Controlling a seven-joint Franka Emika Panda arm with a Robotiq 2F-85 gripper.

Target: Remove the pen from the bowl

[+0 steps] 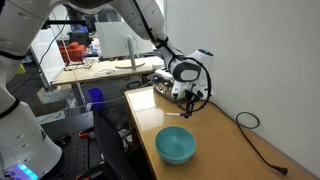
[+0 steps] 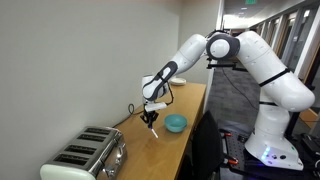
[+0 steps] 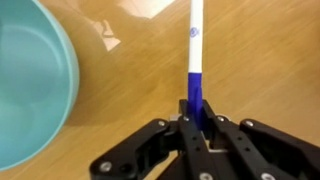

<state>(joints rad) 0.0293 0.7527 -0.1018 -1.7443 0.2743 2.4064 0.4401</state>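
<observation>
My gripper is shut on the pen, gripping its dark blue part; the whitish end points away from the wrist over the wooden table. The teal-blue bowl lies to the left in the wrist view, empty and apart from the pen. In both exterior views the gripper hangs above the tabletop beside the bowl, with the pen sticking out sideways from the fingers.
A silver toaster stands on the same wooden counter by the wall. A black cable runs along the counter near the wall. A cluttered workbench stands behind.
</observation>
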